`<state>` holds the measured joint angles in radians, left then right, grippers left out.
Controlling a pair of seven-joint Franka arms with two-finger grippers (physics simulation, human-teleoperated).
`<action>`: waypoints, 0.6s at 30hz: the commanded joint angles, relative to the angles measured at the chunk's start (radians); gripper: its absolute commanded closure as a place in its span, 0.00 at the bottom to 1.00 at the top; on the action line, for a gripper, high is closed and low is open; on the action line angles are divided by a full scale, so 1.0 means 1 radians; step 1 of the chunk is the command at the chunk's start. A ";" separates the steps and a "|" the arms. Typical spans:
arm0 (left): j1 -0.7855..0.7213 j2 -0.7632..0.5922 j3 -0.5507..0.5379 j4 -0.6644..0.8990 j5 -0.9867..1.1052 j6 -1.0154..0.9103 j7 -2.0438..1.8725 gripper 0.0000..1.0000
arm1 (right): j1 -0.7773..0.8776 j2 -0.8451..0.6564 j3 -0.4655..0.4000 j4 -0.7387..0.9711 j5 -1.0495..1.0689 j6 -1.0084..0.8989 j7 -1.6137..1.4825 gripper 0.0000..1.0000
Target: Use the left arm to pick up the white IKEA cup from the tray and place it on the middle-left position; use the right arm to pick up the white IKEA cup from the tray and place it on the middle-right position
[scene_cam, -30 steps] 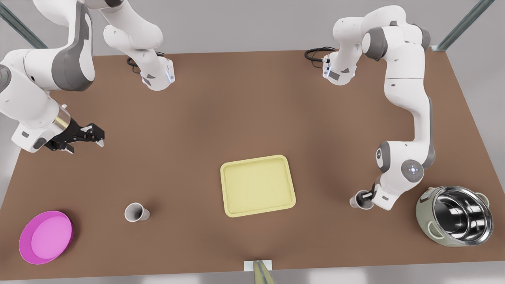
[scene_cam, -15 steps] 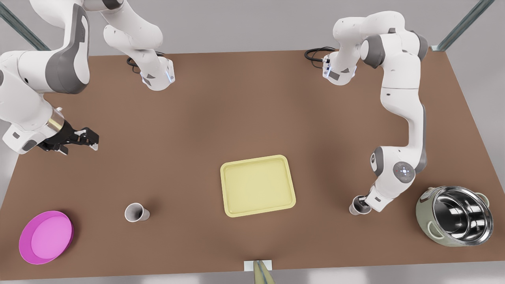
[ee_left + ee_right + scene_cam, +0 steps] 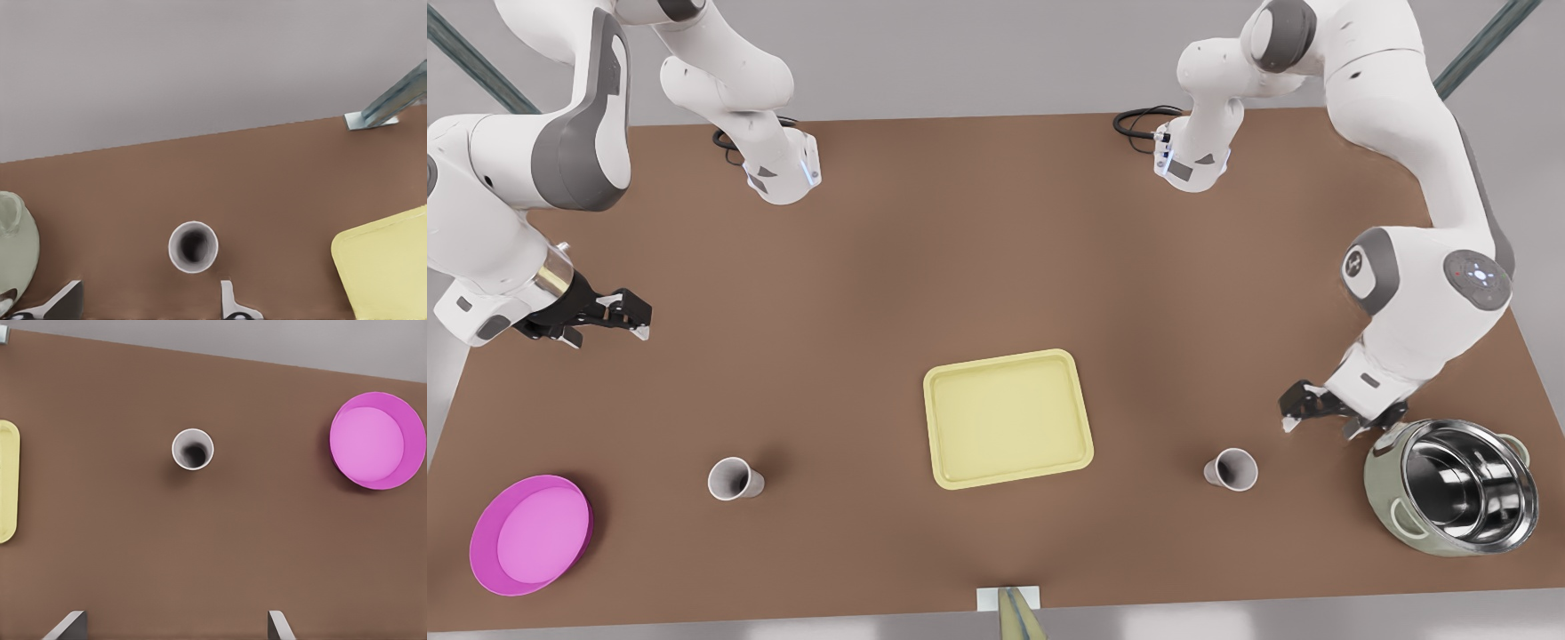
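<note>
On the table (image 3: 996, 240), one cup (image 3: 734, 478) each side (image 3: 1232, 468) of the tray (image 3: 1008, 418).

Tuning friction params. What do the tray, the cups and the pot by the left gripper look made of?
Tray: matte pale-yellow, probably plastic; no glints, soft rounded rim.
Both cups: matte white outside, dark inside; ceramic or plastic, can't tell.
Pot: mirror-like inner bowl, likely polished steel, in a dull sage-green shell.
Left gripper is open beside it; right gripper open, waiting.

tray (image 3: 387, 267) cut by frame edge, pot (image 3: 15, 250) likewise
</note>
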<state>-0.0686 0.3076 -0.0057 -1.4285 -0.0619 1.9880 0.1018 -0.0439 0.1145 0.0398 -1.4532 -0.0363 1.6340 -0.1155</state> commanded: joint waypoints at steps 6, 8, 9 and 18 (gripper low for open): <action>-0.013 -0.166 -0.016 -0.168 0.024 -0.227 -0.108 0.00 | -0.001 0.000 -0.001 0.001 0.003 0.000 0.026 0.00; -0.011 -0.166 -0.014 -0.171 0.020 -0.235 -0.106 0.00 | -0.001 0.000 -0.001 0.001 0.003 0.003 0.026 0.00; -0.011 -0.166 -0.014 -0.173 0.024 -0.235 -0.108 0.00 | -0.001 0.000 -0.001 0.001 0.003 0.003 0.026 0.00; -0.011 -0.191 -0.010 -0.173 0.027 -0.290 -0.116 0.00 | -0.008 0.005 -0.001 0.001 0.001 0.003 0.026 0.00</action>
<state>-0.0796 0.1174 -0.0154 -1.6024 -0.0369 1.7322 0.0242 -0.0524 0.1189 0.0383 -1.4532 -0.0355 1.6368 -0.0995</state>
